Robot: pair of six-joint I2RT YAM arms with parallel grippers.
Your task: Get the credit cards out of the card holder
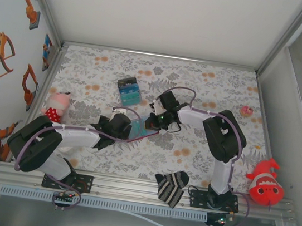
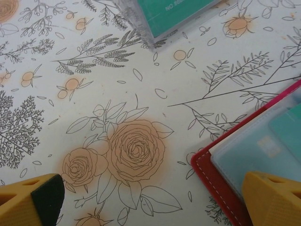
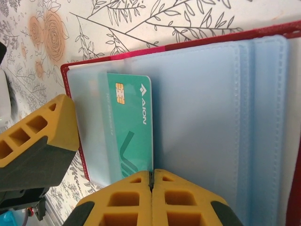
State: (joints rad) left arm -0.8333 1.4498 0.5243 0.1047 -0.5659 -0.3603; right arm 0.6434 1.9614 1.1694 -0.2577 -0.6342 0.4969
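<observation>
Left end effector point(image 2: 151, 200) spread, right end effector point(image 3: 151, 182) pinched (tips touching)

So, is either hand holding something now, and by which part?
The right hand pinches the teal credit card by its long edge, while it sits in a sleeve of the card holder. The left hand is open, holding nothing.

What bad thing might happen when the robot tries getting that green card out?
The right fingers are closed and just sit at the long edge of the green card, so they might slip off or drag the whole wallet. The open left fingers hang near its corner and might grab the red cover instead.
</observation>
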